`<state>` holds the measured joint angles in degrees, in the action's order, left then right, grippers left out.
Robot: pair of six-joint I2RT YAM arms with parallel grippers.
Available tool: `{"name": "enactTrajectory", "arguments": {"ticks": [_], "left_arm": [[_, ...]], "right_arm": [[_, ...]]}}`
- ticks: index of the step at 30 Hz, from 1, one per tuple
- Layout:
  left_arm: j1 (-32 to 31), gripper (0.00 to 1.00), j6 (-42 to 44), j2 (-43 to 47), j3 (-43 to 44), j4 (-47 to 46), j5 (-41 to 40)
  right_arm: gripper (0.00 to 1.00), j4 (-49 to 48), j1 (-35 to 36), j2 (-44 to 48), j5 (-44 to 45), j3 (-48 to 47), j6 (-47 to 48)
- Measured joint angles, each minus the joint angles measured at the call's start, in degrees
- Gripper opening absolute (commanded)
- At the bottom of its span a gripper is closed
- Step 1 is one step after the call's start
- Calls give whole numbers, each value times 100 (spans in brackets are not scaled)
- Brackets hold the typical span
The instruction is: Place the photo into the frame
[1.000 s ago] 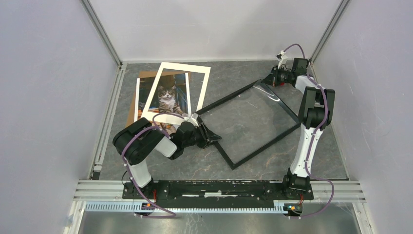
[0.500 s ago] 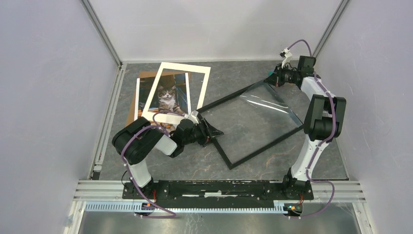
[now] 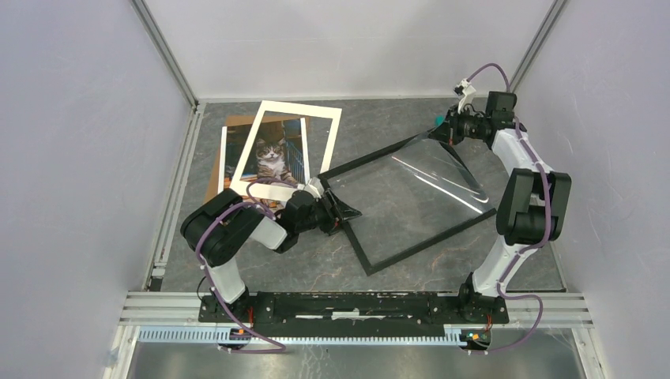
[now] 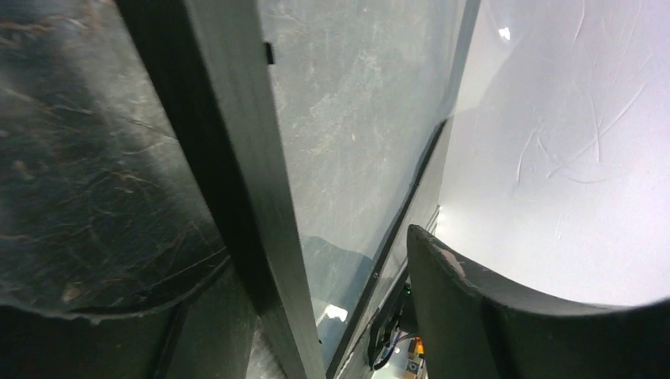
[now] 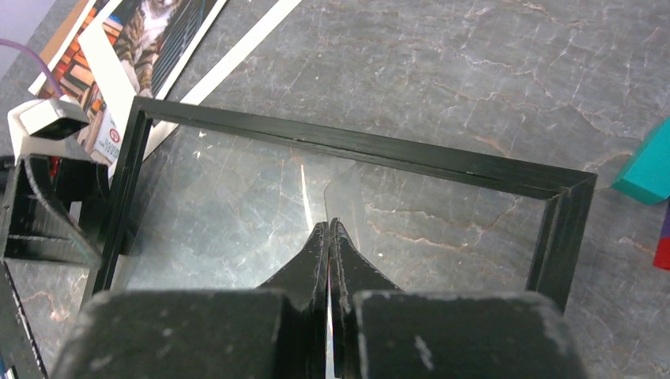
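Observation:
The photo (image 3: 272, 158), a tabby cat print, lies at the back left under a white mat (image 3: 328, 134); it also shows in the right wrist view (image 5: 170, 31). The black frame (image 3: 430, 242) lies flat mid-table, seen too in the right wrist view (image 5: 355, 146). My left gripper (image 3: 341, 212) is open, its fingers either side of the frame's left rail (image 4: 237, 158) near the left corner. My right gripper (image 3: 442, 130) is shut on the far corner of a clear sheet (image 3: 430, 170), holding that edge tilted up above the frame. Its fingertips (image 5: 328, 229) pinch the sheet's thin edge.
A brown backing board (image 3: 229, 126) lies under the photo at the back left. A teal block (image 5: 648, 170) and a red piece (image 5: 662, 253) sit just beyond the frame's far corner. Enclosure walls stand close on the left, back and right.
My right gripper has raised the clear sheet's far corner higher and drawn it right. The frame has turned slightly. My left gripper stays at the frame's left corner.

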<state>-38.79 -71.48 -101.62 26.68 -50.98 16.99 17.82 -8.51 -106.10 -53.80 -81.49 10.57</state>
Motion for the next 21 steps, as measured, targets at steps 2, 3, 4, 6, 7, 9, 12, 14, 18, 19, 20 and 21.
{"name": "enactTrajectory", "arguments": {"ticks": [2, 3, 4, 6, 7, 9, 12, 14, 18, 19, 20, 21], "left_arm": [[22, 62, -4, 0, 0, 83, -9], [24, 62, -4, 0, 0, 133, -20], [39, 62, -2, 0, 0, 177, -17], [46, 61, 24, 42, 0, 289, -26], [46, 61, 70, 114, 0, 391, -37], [44, 59, 199, 321, 2, 693, -74], [44, 55, 420, 752, 2, 1196, -210], [46, 53, 542, 942, 15, 1360, -262], [46, 50, 680, 1029, 52, 1528, -334], [46, 49, 691, 1023, 52, 1558, -337], [46, 49, 695, 1014, 52, 1569, -339], [46, 48, 702, 999, 52, 1576, -337]], "right_arm": [[0, 31, 0, 162, -2, 160, 87], [0, 39, 4, 234, -4, 243, 118], [0, 42, 4, 291, -7, 319, 140], [0, 63, 4, 341, -7, 411, 179], [0, 74, 4, 341, 4, 424, 197], [5, 72, 4, 341, 72, 466, 201], [16, -24, 0, 339, 247, 553, 168], [20, -76, -17, 313, 350, 599, 129], [30, -210, -72, 109, 437, 597, 63], [31, -227, -92, 26, 455, 586, 63], [34, -227, -114, -81, 455, 560, 63], [37, -229, -142, -184, 457, 533, 63]]}}
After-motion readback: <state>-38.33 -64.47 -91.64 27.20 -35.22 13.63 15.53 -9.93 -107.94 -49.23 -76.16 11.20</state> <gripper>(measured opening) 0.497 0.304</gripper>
